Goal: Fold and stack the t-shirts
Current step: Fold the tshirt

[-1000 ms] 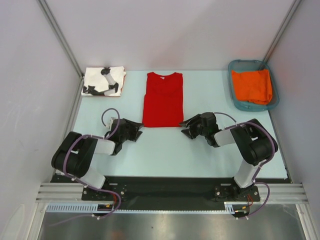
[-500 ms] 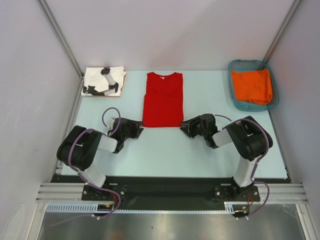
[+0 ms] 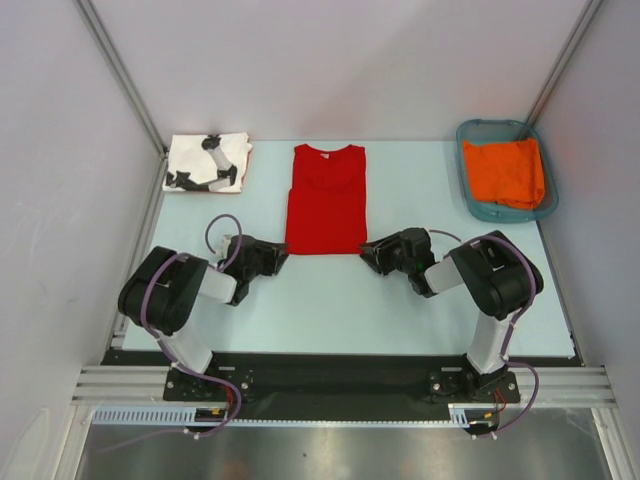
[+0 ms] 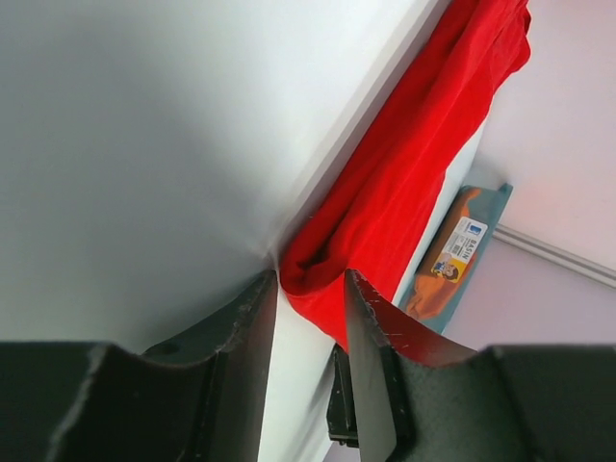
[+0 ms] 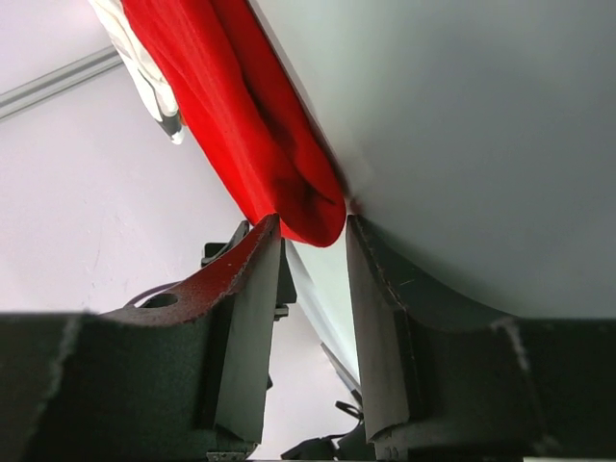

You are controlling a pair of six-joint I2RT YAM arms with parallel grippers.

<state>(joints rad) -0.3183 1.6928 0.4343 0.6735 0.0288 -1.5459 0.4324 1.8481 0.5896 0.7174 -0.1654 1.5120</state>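
Note:
The red t-shirt (image 3: 325, 198) lies flat mid-table, folded into a narrow strip with its collar at the far end. The white t-shirt with black shapes (image 3: 207, 162) lies folded at the far left. My left gripper (image 3: 279, 256) is low on the table at the red shirt's near left corner. In the left wrist view the jaws are apart and that corner (image 4: 318, 268) sits at the fingertips (image 4: 260, 303). My right gripper (image 3: 367, 250) is at the near right corner. In the right wrist view its jaws are apart, with the red corner (image 5: 306, 214) between the tips.
A teal basket (image 3: 472, 198) holding an orange cloth (image 3: 506, 170) stands at the far right. Metal frame posts and pale walls bound the table at the back and sides. The basket also shows in the left wrist view (image 4: 483, 207).
Both grippers have crept inward along the table to the red shirt's near corners. The shirts and basket have not moved.

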